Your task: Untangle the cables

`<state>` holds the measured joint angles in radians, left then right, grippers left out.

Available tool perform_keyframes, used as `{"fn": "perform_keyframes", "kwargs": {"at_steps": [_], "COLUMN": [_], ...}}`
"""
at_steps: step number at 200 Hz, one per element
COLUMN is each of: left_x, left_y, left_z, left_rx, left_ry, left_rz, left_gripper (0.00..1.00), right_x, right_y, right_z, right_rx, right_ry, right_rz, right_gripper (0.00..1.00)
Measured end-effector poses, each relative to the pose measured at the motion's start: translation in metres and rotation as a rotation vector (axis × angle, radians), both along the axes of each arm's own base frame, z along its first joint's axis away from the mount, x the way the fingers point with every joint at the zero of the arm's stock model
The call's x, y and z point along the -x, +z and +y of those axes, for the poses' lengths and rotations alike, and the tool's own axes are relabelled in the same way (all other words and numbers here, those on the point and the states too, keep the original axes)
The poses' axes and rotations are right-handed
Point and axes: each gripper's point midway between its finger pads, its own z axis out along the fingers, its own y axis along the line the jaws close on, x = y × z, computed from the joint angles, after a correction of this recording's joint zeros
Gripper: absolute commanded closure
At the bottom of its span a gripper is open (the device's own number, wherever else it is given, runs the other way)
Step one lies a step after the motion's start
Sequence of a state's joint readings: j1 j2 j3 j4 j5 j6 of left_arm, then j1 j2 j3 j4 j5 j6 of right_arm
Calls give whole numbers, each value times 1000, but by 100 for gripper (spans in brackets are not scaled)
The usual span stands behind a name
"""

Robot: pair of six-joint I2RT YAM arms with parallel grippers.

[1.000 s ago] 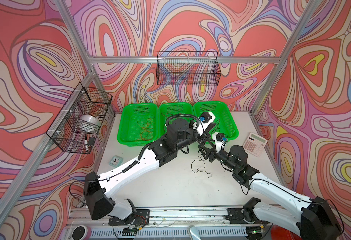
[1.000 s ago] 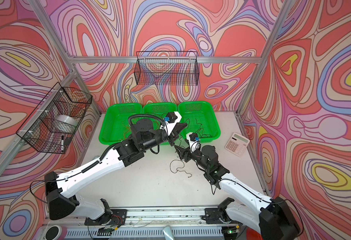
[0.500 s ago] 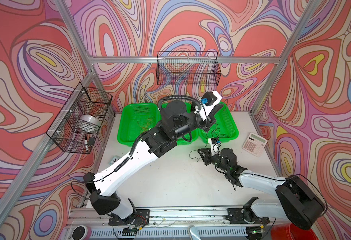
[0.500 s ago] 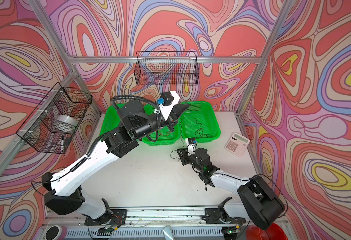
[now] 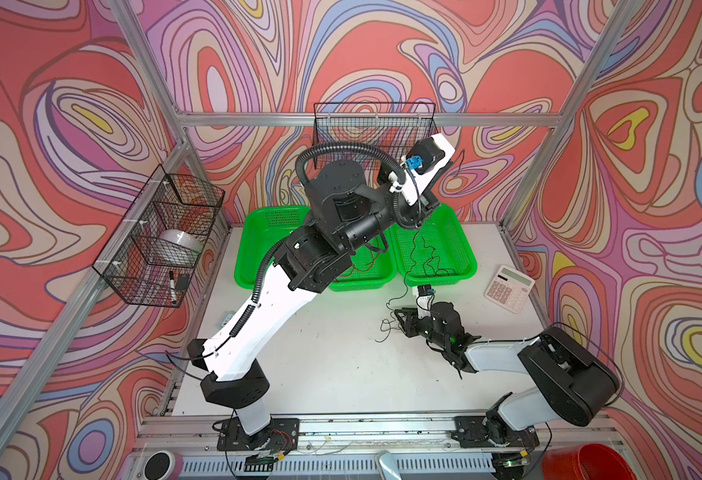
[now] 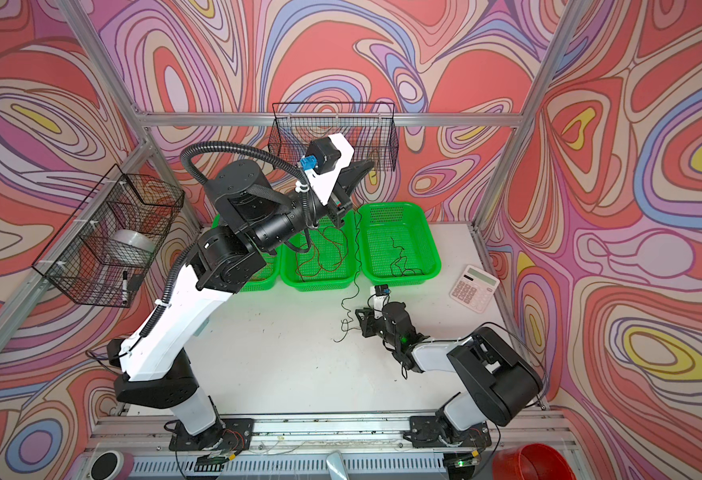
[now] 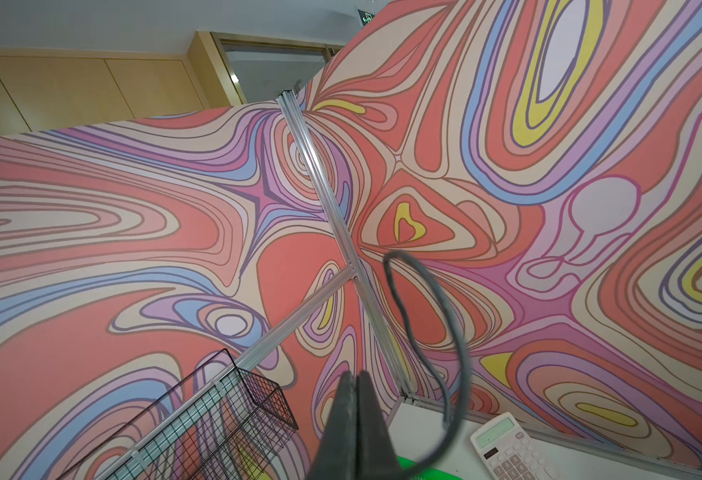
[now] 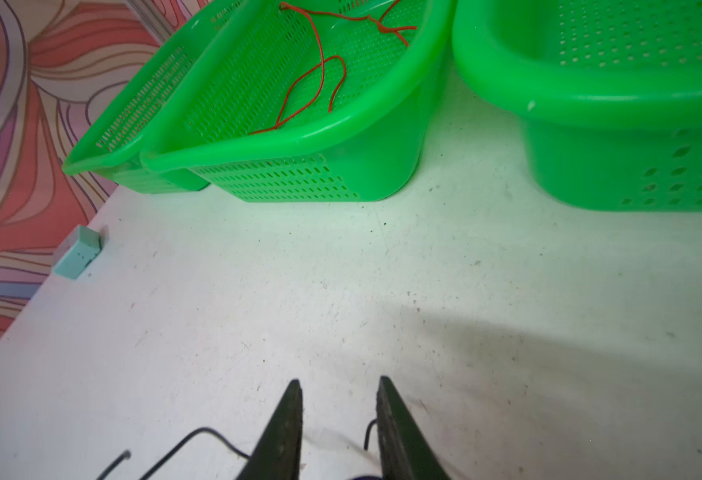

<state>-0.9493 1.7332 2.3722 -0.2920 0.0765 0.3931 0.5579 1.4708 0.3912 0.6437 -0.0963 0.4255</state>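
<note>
Left gripper [image 7: 355,376]: high up near the back wall, jaws pressed together on the black cable [image 7: 459,340]. This looks meant to draw the strand up and out of its tangle.
Black cable, axis: long axis close to vertical. It hangs from those jaws and, in a top view, crosses the gap between the middle basket [image 6: 316,284] and the right basket [image 6: 399,280]. The short free end loops above the grip.
Black cable, lower end: curls on the table [image 6: 282,365] just beside the right gripper [image 8: 338,380].
Right gripper: low over the table, jaws apart. A short strand shows by one of them, seemingly not pinched. It is probably placed to catch the tail.
Red cable [image 8: 323,79]: loose in the middle basket.
Second black cable [image 6: 397,262]: in the right basket.
</note>
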Motion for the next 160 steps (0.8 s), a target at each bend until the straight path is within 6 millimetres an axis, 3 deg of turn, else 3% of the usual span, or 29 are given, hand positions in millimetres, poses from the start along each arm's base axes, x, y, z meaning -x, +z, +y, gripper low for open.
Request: {"fn": "perform_keyframes", "kwargs": {"at_steps": [21,42,57,78,105,140,160], "left_x": [-1,-5,-5,-6,-7,-7,-8], "left_y": [-2,-7,-7,-8,-8,-9,-9], "left_z": [1,1,1,2,2,2,1], "left_rx": [-18,-41,-48,-55,-59,-60,-61], "left_ry": [16,34,42,49,52,53,53], "left_rz": [-11,-12,-16,-21,-24,-26,-26], "left_gripper": [100,100,100,100,100,100,100], "right_x": [2,3,5,11,21,44,50], "right_y": [25,68,99,124,138,181,191], "right_z": [-7,-20,-32,-45,-52,-34,-21], "right_rx": [24,42,50,74,118,49,11], "right_ry": [-9,-49,-87,-122,-105,41,119], "right_rz": [-62,-172,-258,-329,-380,-538,-585], "right_gripper": [32,18,14,11,7,11,11]}}
